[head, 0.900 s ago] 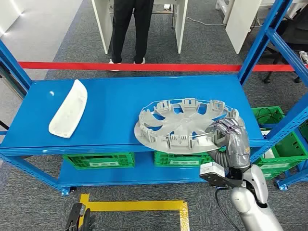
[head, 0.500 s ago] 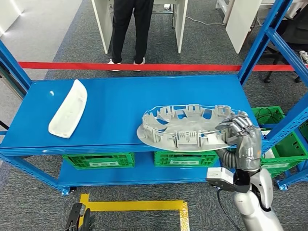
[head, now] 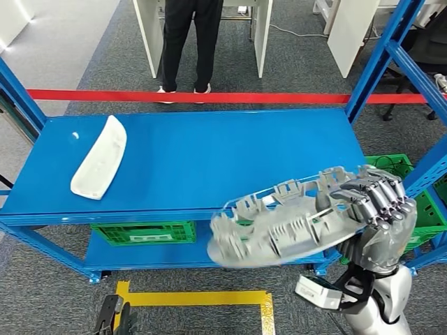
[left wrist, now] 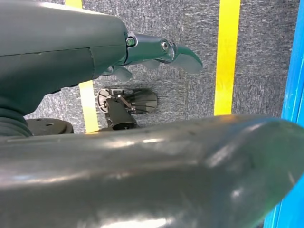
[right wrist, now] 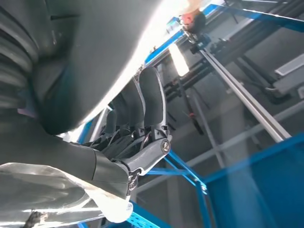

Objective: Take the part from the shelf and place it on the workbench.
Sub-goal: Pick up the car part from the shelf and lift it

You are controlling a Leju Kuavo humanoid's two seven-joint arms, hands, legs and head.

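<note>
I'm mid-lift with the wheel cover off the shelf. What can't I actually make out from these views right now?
- Right hand grip: head view shows its fingers over the rim of the wheel cover; the underside contact is hidden by the cover.
- Cover's near edge: motion-blurred in head view.
- Left hand: cut off by the head view's bottom edge; fingers unclear.
- Workbench: where it stands cannot be told.
- Green crates: contents hidden by the shelf.

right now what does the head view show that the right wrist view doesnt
The head view alone shows the whole grey wheel cover tilted, lifted off the blue shelf, plus the white curved part lying on it and a person's legs behind the red tape. The right wrist view alone shows a ceiling light overhead. Both show the right hand, but only the head view shows it gripping the cover's rim.
</note>
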